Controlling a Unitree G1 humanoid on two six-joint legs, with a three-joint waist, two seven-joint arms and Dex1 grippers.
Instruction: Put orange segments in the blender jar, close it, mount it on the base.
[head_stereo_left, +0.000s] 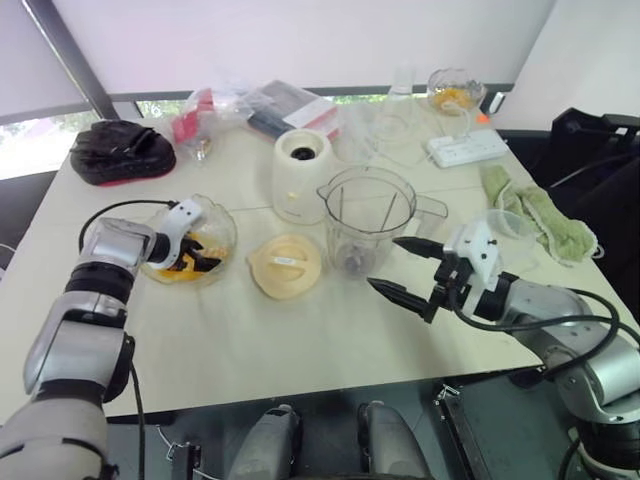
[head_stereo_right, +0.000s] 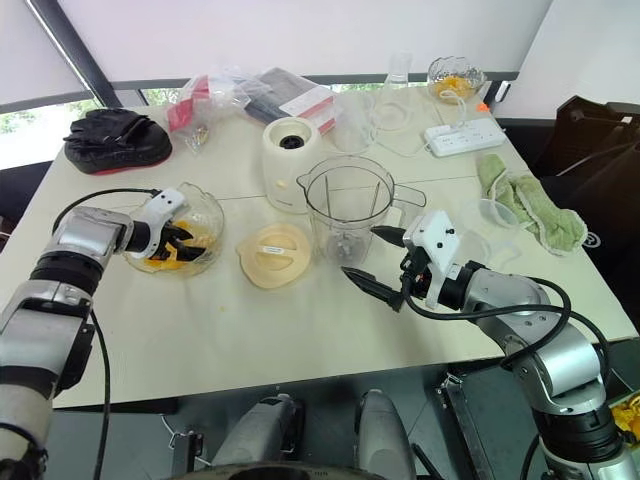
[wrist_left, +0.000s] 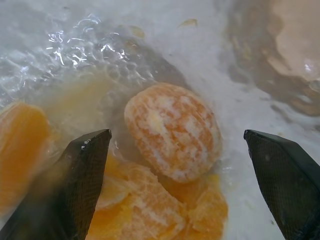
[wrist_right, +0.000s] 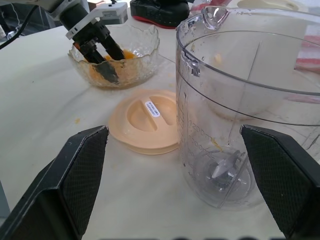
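- The left gripper (head_stereo_left: 195, 252) reaches down into the wavy-edged clear glass bowl (head_stereo_left: 222, 228), its black fingers spread open on either side of the glossy orange segments (wrist_left: 172, 131), clasping none.
- The right gripper (head_stereo_left: 405, 270) hangs wide open and empty just beside the tall clear plastic blender jar (head_stereo_left: 367, 220).
- The jar stands upright on the pale worktop (head_stereo_left: 300, 340), between the flat pale-yellow round lid (head_stereo_left: 285, 265) and the right gripper.
- The squat cream-white base (head_stereo_left: 301, 175) stands just behind the jar.

Pale desk (head_stereo_left: 300, 340) with items resting on it: glass bowl (head_stereo_left: 222, 225) at left; pale-yellow lid (head_stereo_left: 285, 266) at centre; clear blender jar (head_stereo_left: 367, 220) right of the lid; cream base (head_stereo_left: 303, 175) just behind; white power strip (head_stereo_left: 467, 148) and green cloth (head_stereo_left: 540, 215) at right; black glove (head_stereo_left: 122, 152) far left.
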